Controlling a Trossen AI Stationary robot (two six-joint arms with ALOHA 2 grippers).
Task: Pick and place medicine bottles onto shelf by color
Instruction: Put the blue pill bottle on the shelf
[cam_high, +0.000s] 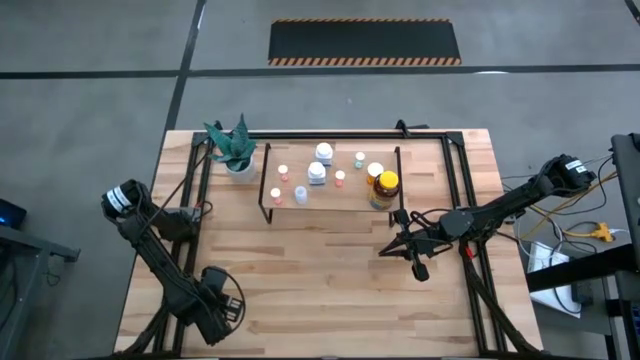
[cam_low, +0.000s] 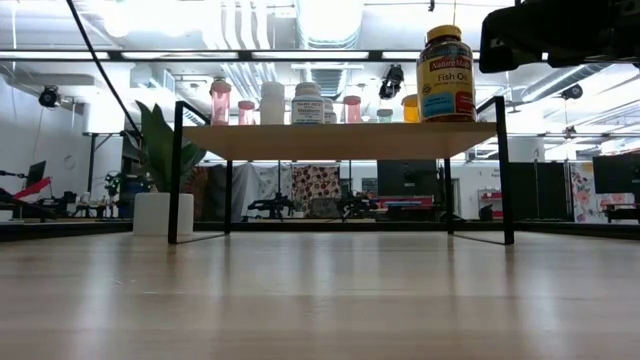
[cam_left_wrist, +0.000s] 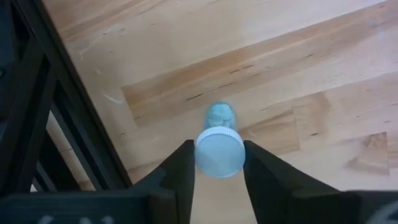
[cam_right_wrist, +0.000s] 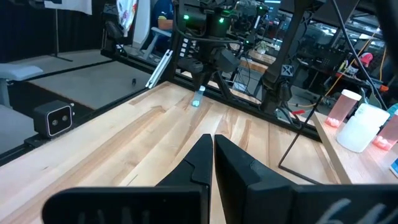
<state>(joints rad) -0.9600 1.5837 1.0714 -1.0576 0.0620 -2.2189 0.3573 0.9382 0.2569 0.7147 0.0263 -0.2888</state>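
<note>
Left gripper (cam_left_wrist: 219, 163) pinching small clear pale-capped medicine bottle (cam_left_wrist: 220, 142) between its fingers above the table, right gripper (cam_right_wrist: 213, 144) pressed together, well apart, near light-wood shelf (cam_high: 340, 195).

bright, even overhead light; ceiling lamps (cam_low: 330, 15) glare white in the low view, sheen on the table (cam_low: 320, 300), soft faint shadows, near tabletop blurred.
</note>
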